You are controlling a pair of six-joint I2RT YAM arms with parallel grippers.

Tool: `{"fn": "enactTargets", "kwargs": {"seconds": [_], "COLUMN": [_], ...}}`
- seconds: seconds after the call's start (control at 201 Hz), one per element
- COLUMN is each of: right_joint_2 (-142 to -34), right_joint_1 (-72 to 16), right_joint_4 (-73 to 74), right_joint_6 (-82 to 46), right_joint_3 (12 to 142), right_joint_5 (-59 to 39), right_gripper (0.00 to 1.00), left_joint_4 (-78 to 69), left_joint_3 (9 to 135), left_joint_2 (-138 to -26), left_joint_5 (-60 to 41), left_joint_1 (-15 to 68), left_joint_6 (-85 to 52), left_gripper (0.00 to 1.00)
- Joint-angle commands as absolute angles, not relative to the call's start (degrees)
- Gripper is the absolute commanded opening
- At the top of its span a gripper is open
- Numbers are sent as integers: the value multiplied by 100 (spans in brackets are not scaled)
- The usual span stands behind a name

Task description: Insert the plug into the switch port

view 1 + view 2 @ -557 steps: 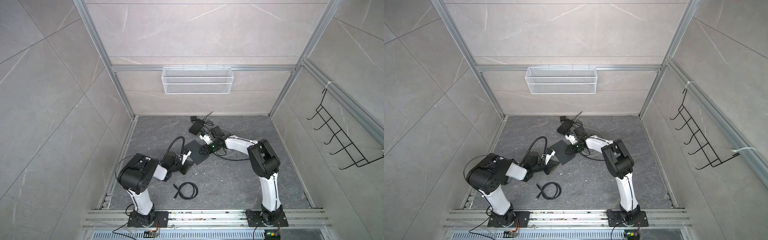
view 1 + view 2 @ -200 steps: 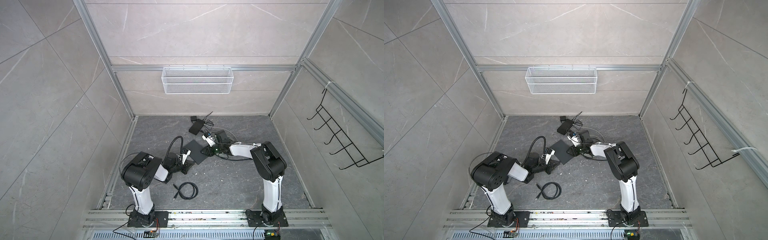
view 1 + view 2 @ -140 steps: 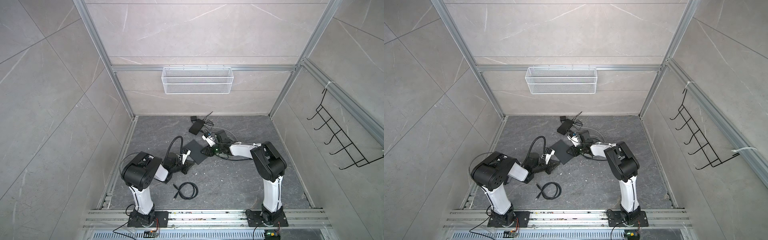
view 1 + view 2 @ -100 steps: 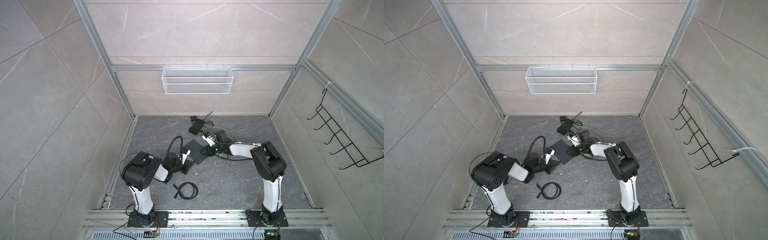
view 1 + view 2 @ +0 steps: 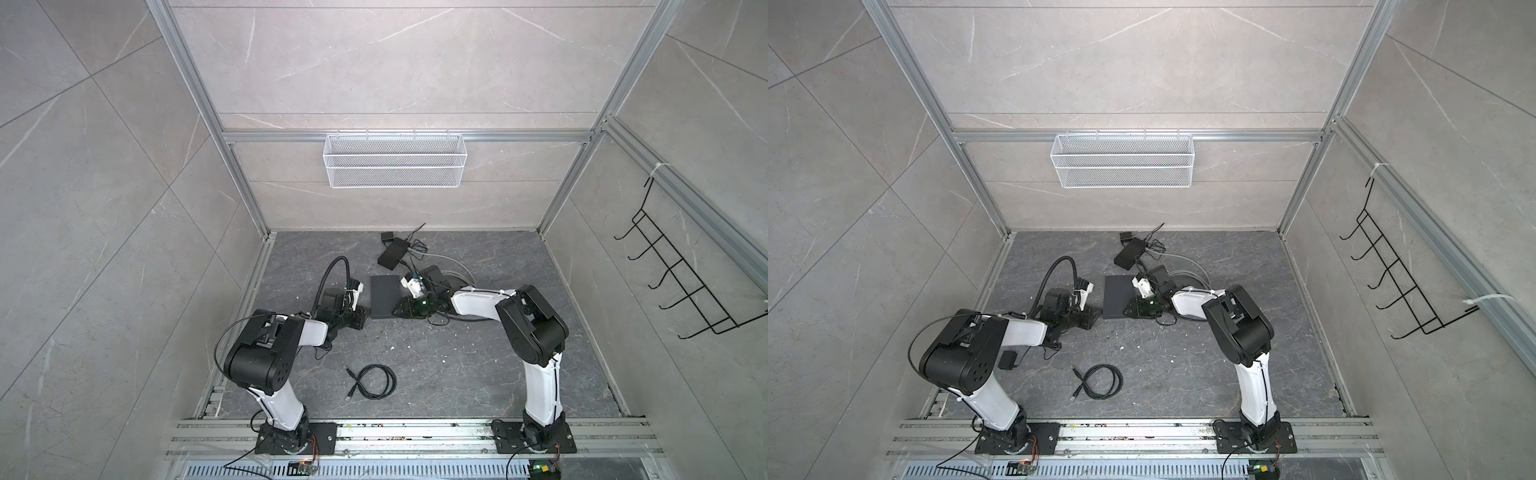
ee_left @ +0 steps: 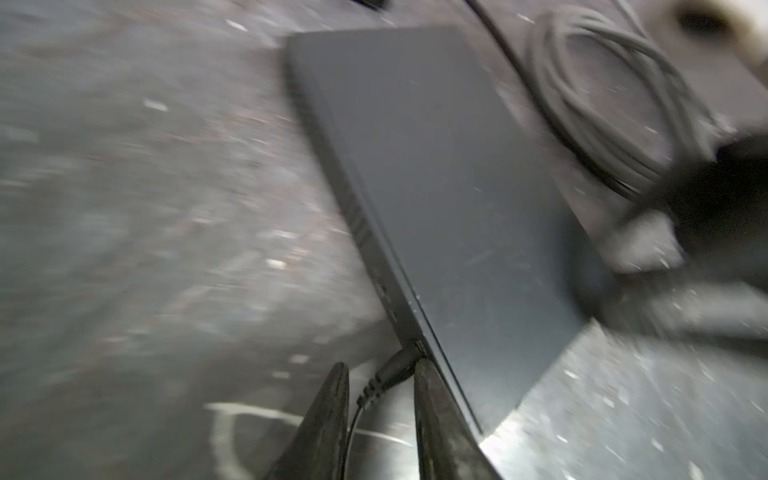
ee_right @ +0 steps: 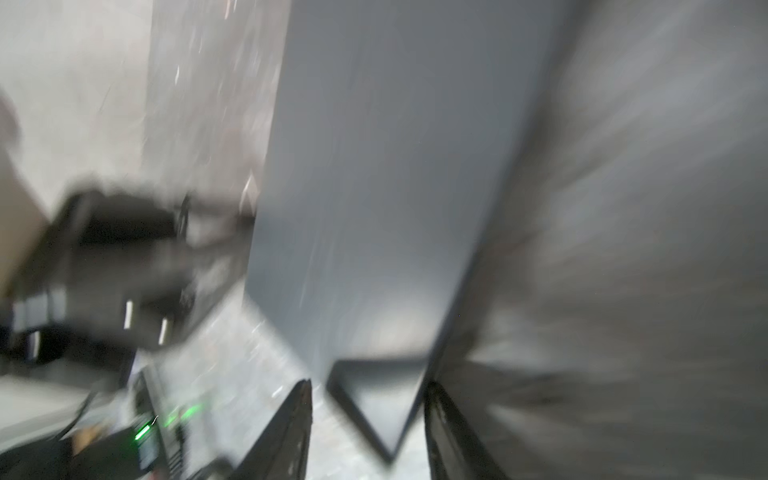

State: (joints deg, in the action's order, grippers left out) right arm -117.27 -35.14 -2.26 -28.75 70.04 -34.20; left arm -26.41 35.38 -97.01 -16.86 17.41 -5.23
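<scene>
Switch [image 5: 384,301] has turned squarer, left gripper [image 6: 380,365] loosened, jaws apart beside plug [image 6: 391,371] seated in switch edge, right gripper [image 7: 369,383] spread astride switch corner.

Black plug [image 6: 395,365] seated in flat dark switch's [image 6: 436,166] edge

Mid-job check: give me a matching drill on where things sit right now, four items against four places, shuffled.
1 plug
2 coiled cable
3 wire basket
4 hook rack

A on the back wall
B on a side wall
C in the switch edge port
D loose on the floor

Pairs: 1-C, 2-D, 3-A, 4-B
</scene>
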Motion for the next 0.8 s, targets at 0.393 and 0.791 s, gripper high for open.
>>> {"fn": "enactTargets", "kwargs": {"seconds": [0.393, 0.791], "right_joint_2": [-11341, -11747], "right_joint_1": [-3685, -3232], "right_joint_4": [-150, -878], "right_joint_6": [-3170, -2628], "right_joint_3": [6860, 7738], "right_joint_5": [-3905, -3015], "right_gripper": [53, 59], "left_joint_4": [-1850, -946], "left_joint_3": [4308, 5458], "left_joint_2": [-8536, -8737], "left_joint_5": [-2004, -1768], "left_joint_1": [1620, 593], "left_joint_6": [-394, -1938], "left_gripper": [37, 8]}}
